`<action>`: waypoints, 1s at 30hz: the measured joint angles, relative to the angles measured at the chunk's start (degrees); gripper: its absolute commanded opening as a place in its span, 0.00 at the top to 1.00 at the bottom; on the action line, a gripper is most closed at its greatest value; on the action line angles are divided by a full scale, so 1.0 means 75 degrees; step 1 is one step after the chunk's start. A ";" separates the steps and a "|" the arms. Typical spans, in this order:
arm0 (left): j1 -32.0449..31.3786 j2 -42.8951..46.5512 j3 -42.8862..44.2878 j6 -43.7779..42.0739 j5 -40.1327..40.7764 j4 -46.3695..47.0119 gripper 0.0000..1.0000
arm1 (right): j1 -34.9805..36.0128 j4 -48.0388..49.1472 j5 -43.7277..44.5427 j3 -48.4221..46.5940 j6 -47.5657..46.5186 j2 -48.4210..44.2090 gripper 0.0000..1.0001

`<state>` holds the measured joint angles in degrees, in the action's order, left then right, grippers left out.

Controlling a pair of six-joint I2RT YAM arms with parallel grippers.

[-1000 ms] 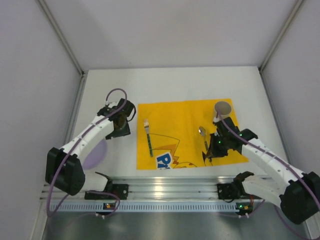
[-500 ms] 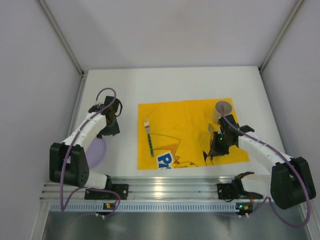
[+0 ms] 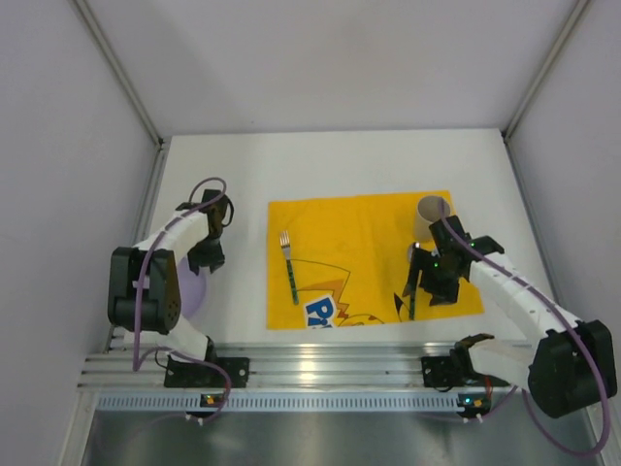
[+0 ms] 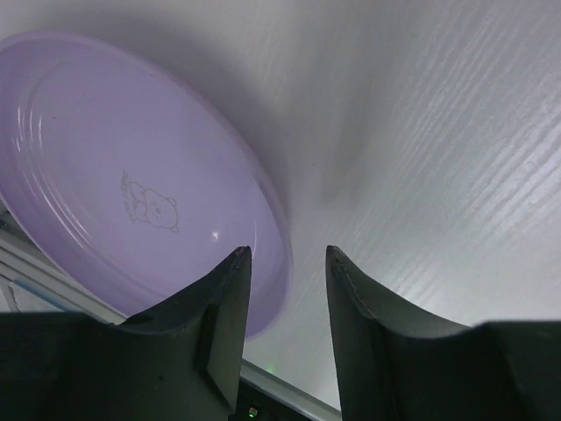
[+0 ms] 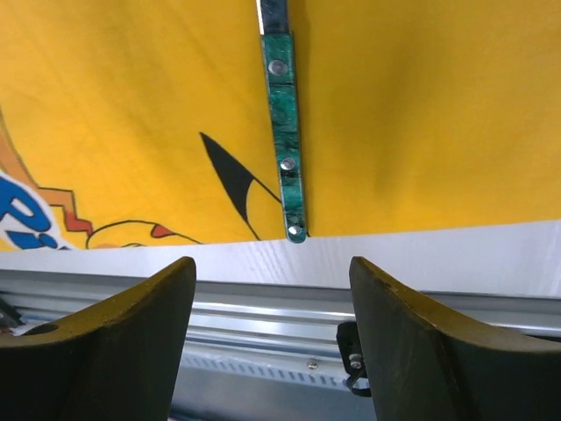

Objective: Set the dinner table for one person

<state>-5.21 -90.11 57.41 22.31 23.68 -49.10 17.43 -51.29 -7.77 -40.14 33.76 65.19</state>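
On the white dinner table (image 3: 340,160) lies a yellow cartoon mat (image 3: 349,228) with a fork (image 3: 289,267) on its left side and a beige cup (image 3: 432,212) at its far right corner. The green-handled spoon (image 5: 285,132) lies on the mat, its handle end reaching the mat's near edge; from above the handle (image 3: 411,306) and part of the bowl show. My right gripper (image 5: 272,263) hangs open just above that handle end, holding nothing. A lavender plate (image 4: 131,175) sits at the near left. My left gripper (image 4: 287,250) is open, its narrow gap over the plate's rim, with nothing pinched.
The ribbed aluminium rail (image 3: 320,374) runs along the near edge, just beyond the spoon's handle end in the right wrist view. Grey walls close in the table on the left, far and right sides. The left arm covers part of the plate (image 3: 194,291) from above.
My right gripper has opened and let go of the spoon, which now lies on the mat. The left arm drew back toward the plate and its jaws narrowed.
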 measured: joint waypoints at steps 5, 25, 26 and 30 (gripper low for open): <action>0.0239 -0.0603 0.0003 -0.0003 -0.0061 0.0000 0.66 | 0.0000 -0.0463 0.0064 -0.0662 -0.0020 -0.0382 0.29; -0.1492 -0.1900 0.4570 0.0061 -0.0242 -0.1209 1.00 | 0.0000 -0.1638 0.0286 -0.2570 -0.0458 -0.1113 0.29; -0.2025 -0.2139 0.5222 0.0143 -0.0219 -0.1253 1.00 | 0.0000 -0.1693 0.0306 -0.2684 -0.0484 -0.1157 0.30; -0.4074 -0.3264 0.7233 0.0487 -0.0315 -0.1510 1.00 | 0.0000 -0.2037 0.0536 -0.2973 -0.0510 -0.1364 0.29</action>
<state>-35.77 -114.59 111.66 25.96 21.32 -60.42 17.43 -66.57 -3.75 -62.43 29.93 54.96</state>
